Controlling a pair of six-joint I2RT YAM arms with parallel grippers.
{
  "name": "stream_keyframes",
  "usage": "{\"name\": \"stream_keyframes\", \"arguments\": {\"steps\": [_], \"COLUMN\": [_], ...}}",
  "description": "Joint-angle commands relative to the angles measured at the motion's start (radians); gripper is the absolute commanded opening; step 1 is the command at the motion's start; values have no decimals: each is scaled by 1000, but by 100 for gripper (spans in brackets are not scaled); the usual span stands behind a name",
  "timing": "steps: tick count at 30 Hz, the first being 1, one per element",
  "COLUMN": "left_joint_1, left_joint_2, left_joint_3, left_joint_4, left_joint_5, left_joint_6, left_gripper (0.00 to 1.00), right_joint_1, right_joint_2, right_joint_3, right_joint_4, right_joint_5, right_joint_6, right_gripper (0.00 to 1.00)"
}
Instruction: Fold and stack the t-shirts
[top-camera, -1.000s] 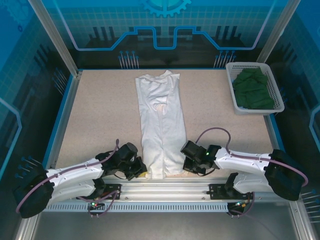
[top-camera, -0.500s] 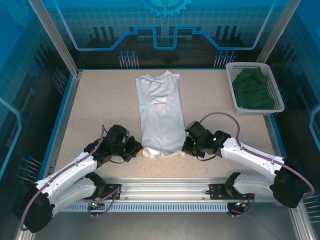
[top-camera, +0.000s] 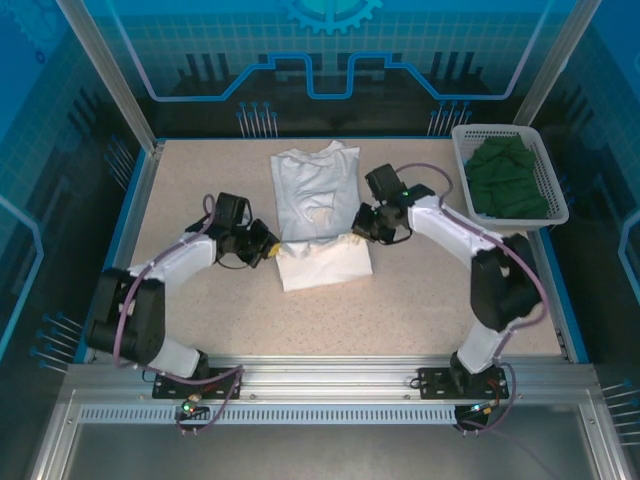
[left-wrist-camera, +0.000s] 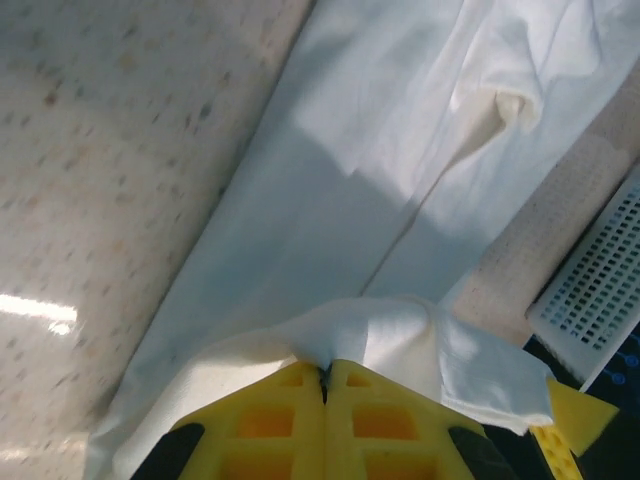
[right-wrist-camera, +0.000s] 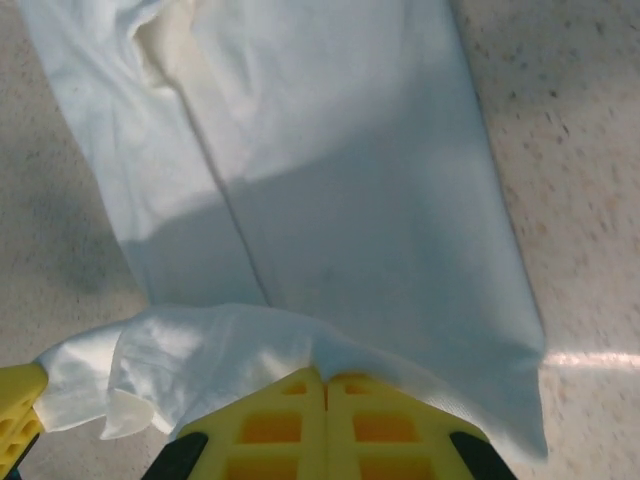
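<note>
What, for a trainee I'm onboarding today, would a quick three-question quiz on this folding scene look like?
1. True or false: the left gripper and the right gripper are each shut on the white t-shirt.
2. The dark green t-shirt lies: A in the basket; B in the left gripper; C under the white t-shirt.
3. Which end of the white t-shirt is doubled over, near or far?
Key: 1 true; 2 A; 3 near.
</note>
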Motion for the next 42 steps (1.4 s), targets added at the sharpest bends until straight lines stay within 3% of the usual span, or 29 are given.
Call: {"name": "stream_keyframes", "arguments": {"steps": [1, 13, 17, 20, 21, 22, 26, 30, 34, 37, 42], "left_joint_1": [25, 94, 121, 147, 156, 162, 155, 97, -71, -193, -273], "left_joint_2": [100, 339, 392, 417, 415, 405, 286, 106, -3, 13, 111], "left_joint_3": [98, 283, 307, 356, 367, 385, 422, 316, 214, 195, 189], "left_joint_4": [56, 71, 94, 76, 79, 65, -48, -86, -83, -71, -72], "left_joint_5": [77, 121, 134, 147, 153, 152, 53, -93, -182, -185, -229], "left_joint_6": [29, 28, 11, 9, 5, 9, 93, 116, 161, 191, 247], "left_gripper": [0, 1, 13, 31, 40, 56, 71, 69, 49, 35, 32], "right_joint_1": [-43, -128, -148, -180, -191, -203, -207, -172, -80, -12, 33], "right_joint_2": [104, 354, 407, 410, 406, 392, 263, 76, -70, -88, -21], "right_joint_3": [107, 327, 377, 379, 381, 378, 298, 66, -178, -256, -277], "right_joint_4": [-39, -46, -61, -43, -43, -43, -25, 100, 284, 341, 356], "right_joint_5": [-84, -170, -178, -196, -201, -197, -129, -74, -83, -104, -100], "right_joint_6": [-34, 12, 25, 52, 57, 62, 46, 33, 7, 1, 15], "right_gripper": [0, 0, 3, 27, 34, 42, 61, 61, 47, 31, 21]}}
